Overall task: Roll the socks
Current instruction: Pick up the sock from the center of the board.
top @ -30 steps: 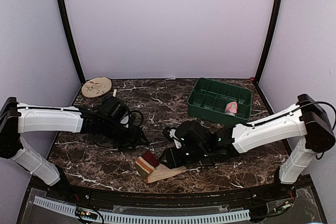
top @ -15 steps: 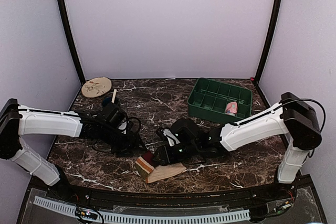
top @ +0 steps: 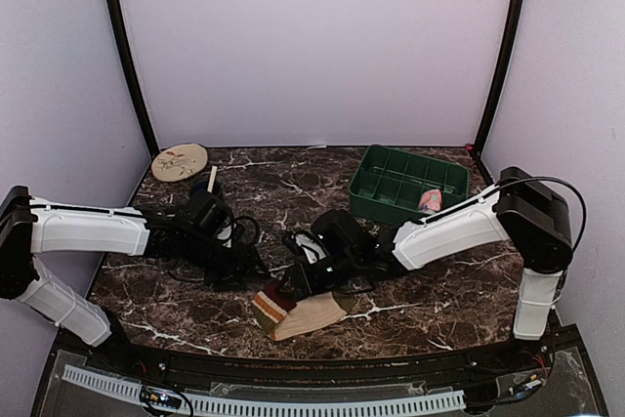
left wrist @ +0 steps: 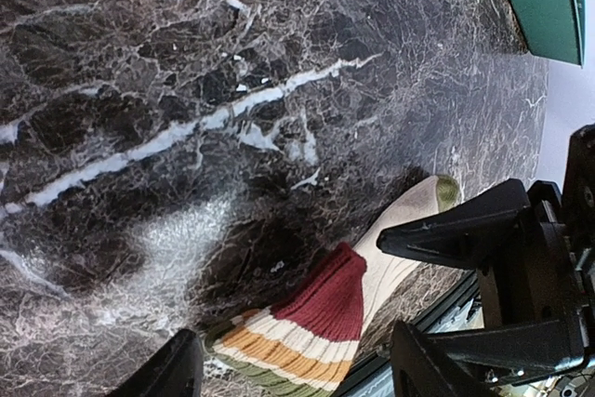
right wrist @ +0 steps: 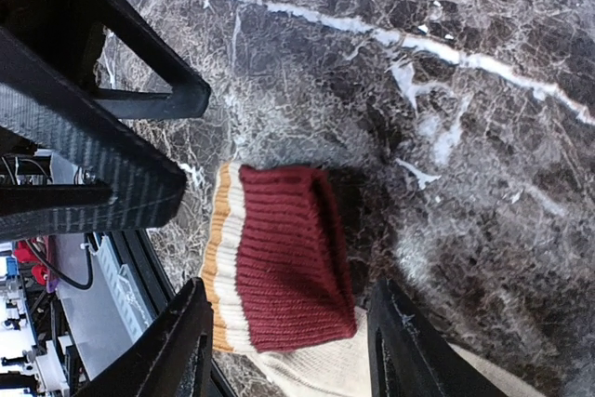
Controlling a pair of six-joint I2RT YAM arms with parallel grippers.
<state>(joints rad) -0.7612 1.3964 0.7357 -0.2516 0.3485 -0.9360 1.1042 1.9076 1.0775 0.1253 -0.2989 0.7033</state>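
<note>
A cream sock (top: 312, 313) with a maroon cuff (top: 278, 296) and orange, white and green stripes lies flat near the table's front edge. In the left wrist view the sock (left wrist: 321, 318) lies between my open fingers. In the right wrist view the maroon cuff (right wrist: 284, 267) lies between my open fingers. My left gripper (top: 250, 271) is open just left of the cuff. My right gripper (top: 291, 285) is open, low over the cuff from the right. Neither holds anything.
A green divided tray (top: 407, 186) stands at the back right with a pink rolled item (top: 430, 201) in it. A tan round disc (top: 180, 160) lies at the back left. The table's front edge runs just below the sock.
My right gripper has moved left and forward over the maroon cuff. My left gripper has moved a little toward the sock. The sock has not moved.
</note>
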